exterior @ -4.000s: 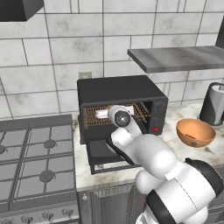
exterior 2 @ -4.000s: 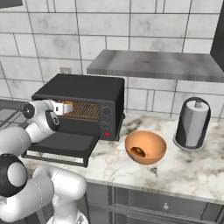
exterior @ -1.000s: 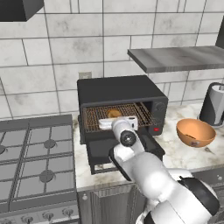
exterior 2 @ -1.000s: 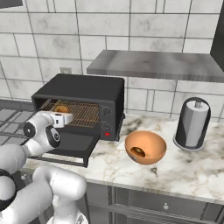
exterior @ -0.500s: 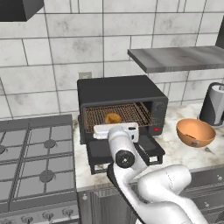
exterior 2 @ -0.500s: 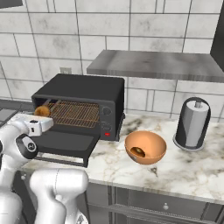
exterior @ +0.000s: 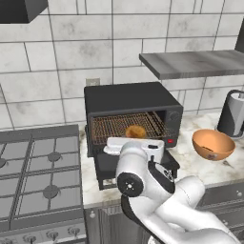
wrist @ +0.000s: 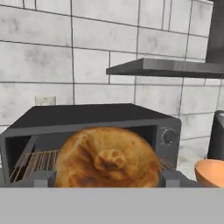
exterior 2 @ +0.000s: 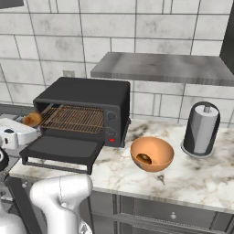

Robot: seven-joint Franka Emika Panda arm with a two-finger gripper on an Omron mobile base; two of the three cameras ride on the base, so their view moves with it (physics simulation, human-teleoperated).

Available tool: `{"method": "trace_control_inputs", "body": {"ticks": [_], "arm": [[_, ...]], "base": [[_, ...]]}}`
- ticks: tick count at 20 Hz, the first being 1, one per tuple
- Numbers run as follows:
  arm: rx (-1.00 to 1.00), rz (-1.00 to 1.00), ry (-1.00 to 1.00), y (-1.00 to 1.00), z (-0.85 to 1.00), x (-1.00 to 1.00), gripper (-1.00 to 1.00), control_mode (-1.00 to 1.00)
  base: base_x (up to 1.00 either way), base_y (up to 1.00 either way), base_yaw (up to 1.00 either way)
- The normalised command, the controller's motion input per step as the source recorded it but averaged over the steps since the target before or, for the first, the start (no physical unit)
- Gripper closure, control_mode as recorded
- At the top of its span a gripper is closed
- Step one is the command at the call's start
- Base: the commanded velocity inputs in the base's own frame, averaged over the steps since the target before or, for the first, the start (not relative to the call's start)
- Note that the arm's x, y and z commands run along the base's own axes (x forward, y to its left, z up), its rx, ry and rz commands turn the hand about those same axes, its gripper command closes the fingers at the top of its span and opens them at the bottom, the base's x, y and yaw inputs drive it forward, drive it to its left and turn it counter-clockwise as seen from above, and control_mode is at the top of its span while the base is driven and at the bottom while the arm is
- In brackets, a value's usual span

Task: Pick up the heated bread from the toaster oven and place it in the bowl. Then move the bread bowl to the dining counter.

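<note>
Golden-brown bread (wrist: 107, 158), round, glossy, swirled knot on top, clamped between jaws before toaster oven (wrist: 131, 118).

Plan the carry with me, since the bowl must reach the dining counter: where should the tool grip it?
Grip the bowl by its rim, coming straight down with one finger inside the wall and one outside. It sits upright and open, and looks too wide to span. The near rim is probably best, away from the grey canister.
</note>
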Motion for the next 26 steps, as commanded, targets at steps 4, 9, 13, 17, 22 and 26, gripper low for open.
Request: {"method": "trace_control_inputs", "body": {"ticks": [4,9,13,17,22,26], "arm": [[0.10,-0.21,0.01,-1.00,0.64,-0.15,1.00,-1.00],[0.16,-0.18,0.20,-1.00,0.36,0.00,1.00,-1.00],[0.18,-0.14,0.33,-1.00,0.13,0.00,1.00,-1.00],[0.19,-0.15,0.41,-1.00,0.01,0.00,1.00,-1.00],[0.20,-0.11,0.41,-1.00,0.00,0.00,1.00,-1.00],[0.21,-0.09,0.34,-1.00,-0.11,0.11,1.00,-1.00]], "base": [[0.00,0.00,0.00],[0.00,0.00,0.00],[0.00,0.00,0.00],[0.00,0.00,0.00],[0.00,0.00,0.00],[0.00,0.00,0.00]]}}
